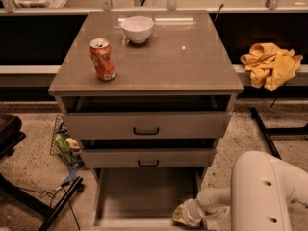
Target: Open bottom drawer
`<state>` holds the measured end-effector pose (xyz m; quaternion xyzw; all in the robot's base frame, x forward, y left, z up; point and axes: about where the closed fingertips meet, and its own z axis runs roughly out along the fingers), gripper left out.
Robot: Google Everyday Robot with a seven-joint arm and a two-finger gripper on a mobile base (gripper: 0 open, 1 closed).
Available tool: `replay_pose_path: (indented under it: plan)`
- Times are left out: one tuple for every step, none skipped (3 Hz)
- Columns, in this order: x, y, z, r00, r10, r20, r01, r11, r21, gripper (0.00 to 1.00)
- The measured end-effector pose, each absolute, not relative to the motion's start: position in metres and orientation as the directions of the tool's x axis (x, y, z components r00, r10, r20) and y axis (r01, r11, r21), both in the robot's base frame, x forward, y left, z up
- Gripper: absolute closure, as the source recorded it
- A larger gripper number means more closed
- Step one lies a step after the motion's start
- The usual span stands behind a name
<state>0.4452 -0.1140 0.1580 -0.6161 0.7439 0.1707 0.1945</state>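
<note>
My gripper (185,214) sits low at the right front corner of the bottom drawer (144,194); I cannot tell whether it is clamped or apart. That drawer, lowest of three, is pulled far out, showing its grey inside. Above it, the middle drawer (147,158) and the top drawer (147,125) stand slightly open. The table (192,66) carries one can (102,59) and one bowl (137,29). One yellow cloth (270,64) lies off to the right.

1. Can (102,59), upright on the cabinet top (183,66): red and white print, no word legible.
2. Gripper (184,215), at the front right corner of the open bottom drawer (144,196): no readable marking.
</note>
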Motion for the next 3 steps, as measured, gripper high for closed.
replay_pose_path:
  plan:
    - [0.469, -0.12, 0.155, -0.177, -0.827, -0.534, -0.975, 0.221, -0.018, 1.0]
    - [0.478, -0.129, 0.154, -0.201, -0.813, -0.547, -0.968, 0.252, -0.018, 1.0]
    - [0.455, -0.137, 0.16, -0.239, -0.819, -0.522, -0.964, 0.265, 0.025, 1.0]
